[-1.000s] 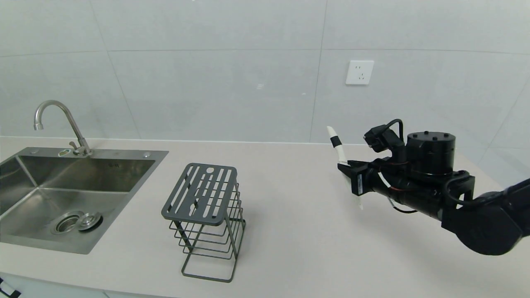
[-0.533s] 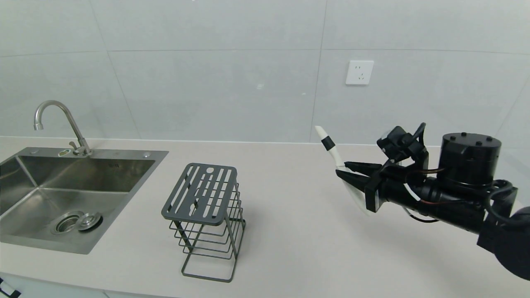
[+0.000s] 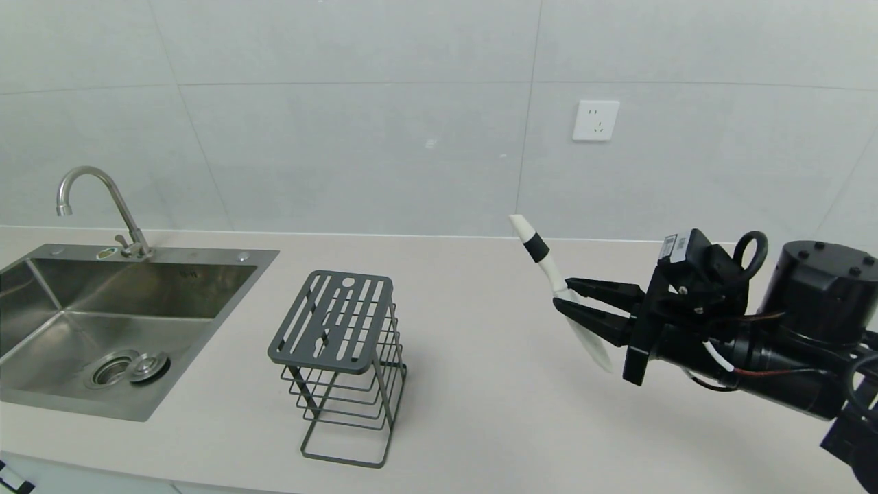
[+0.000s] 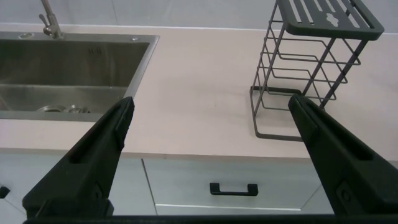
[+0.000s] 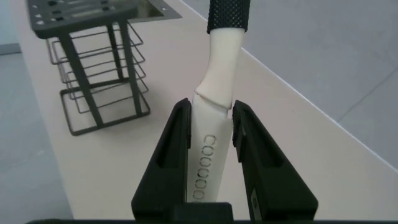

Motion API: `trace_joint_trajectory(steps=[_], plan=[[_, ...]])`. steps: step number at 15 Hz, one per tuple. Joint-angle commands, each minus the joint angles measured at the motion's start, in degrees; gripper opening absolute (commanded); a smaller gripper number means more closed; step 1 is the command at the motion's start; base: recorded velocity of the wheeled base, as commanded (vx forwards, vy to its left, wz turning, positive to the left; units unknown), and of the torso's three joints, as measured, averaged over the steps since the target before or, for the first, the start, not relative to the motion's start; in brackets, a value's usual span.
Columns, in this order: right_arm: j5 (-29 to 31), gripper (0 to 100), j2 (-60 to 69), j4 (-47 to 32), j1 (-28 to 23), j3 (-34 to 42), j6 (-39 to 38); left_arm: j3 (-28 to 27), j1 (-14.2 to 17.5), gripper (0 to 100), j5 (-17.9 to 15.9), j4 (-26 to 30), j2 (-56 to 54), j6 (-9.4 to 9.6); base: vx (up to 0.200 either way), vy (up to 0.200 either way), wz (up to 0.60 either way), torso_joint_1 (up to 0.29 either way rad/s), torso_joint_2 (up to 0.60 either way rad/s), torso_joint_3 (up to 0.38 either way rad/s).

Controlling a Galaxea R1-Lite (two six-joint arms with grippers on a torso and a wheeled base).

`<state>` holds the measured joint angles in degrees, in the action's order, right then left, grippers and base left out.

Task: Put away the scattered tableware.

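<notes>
Nearest, the left gripper (image 4: 211,102) is hovering in front of the pale beige worktop (image 3: 480,398), its black fingers spreading wide apart and holding nothing, with a white drawer front bearing a black handle (image 4: 234,188) showing under the worktop's edge. Farther in, a dark grey wire rack with a slotted flat top (image 3: 334,315) is standing upright on the worktop, just right of the stainless steel sink (image 3: 171,255). Well to the rack's right, the right gripper (image 3: 564,295) is hanging above the worktop, its fingers pinching, where blade and handle are meeting, a white knife with a black band on its handle (image 3: 549,269); the handle is tilting up and leftward toward the wall, the blade pointing down. At the sink's back rim a curved metal tap (image 3: 127,221) is rising, and a white wall socket (image 3: 595,120) is sitting on the grey tiled wall behind
</notes>
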<state>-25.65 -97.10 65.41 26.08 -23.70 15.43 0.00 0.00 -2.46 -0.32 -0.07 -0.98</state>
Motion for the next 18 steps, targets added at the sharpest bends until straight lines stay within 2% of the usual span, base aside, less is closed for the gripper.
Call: trace_joint_trajectory(steps=[1, 4, 7, 8, 10, 12, 14, 15, 16, 18], plan=[[-0.1, 0, -0.11, 1.82, 0.47, 2.52, -0.05, 0.0, 0.0, 100, 0.0, -0.03, 0.07, -0.08, 0.0, 0.0, 0.0, 0.0, 0.0, 0.0], [0.16, 0, 0.15, 2.61, -0.15, 4.71, -0.23, 0.0, 0.0, 100, -0.09, -0.03, 0.07, 0.01, 0.0, 0.0, 0.0, 0.0, 0.0, 0.0], [0.34, 0, 1.47, 8.24, -2.08, 5.24, -5.59, 0.0, 0.0, 100, -0.17, 0.14, 0.07, 0.98, 0.0, 0.0, 0.0, 0.0, 0.0, 0.0], [0.34, 0, 1.47, 12.19, -2.08, 8.58, -7.7, 0.0, 0.0, 100, -0.26, 0.14, 0.07, 0.8, 0.0, 0.0, 0.0, 0.0, 0.0, 0.0], [0.34, 0, 1.91, 13.86, -1.64, 10.87, -7.87, 0.0, 0.0, 100, -0.26, 0.14, 0.07, 1.06, 0.0, 0.0, 0.0, 0.0, 0.0, 0.0], [0.34, 0, 2.79, 13.86, -0.68, 10.95, -7.87, 0.0, 0.0, 100, -2.02, 0.14, 0.07, 1.59, 0.0, 0.0, 0.0, 0.0, 0.0, 0.0], [0.34, 0, 4.37, 13.86, -1.38, 11.13, -7.96, -0.09, 0.0, 100, -3.34, -2.06, 0.07, 4.84, 0.0, 0.0, 0.0, 0.0, 0.0, 0.0], [0.34, 0, 6.13, 13.86, -1.64, 11.22, -8.05, -4.75, 0.26, 100, -4.22, -11.81, 0.34, 5.72, 0.0, 0.0, 0.0, 0.0, 0.0, 0.0], [0.34, 0, 6.48, 13.86, -1.64, 11.13, -8.05, -8.44, 0.53, 100, -6.24, -11.99, 1.57, 5.81, 0.0, 0.0, 0.0, 0.0, 0.0, 0.0], [0.25, 0, 6.66, 13.86, -1.11, 11.57, -7.96, -10.2, -0.79, 100, -9.14, -10.93, 2.53, 4.49, 0.0, 0.0, 0.0, 0.0, 0.0, 0.0]])
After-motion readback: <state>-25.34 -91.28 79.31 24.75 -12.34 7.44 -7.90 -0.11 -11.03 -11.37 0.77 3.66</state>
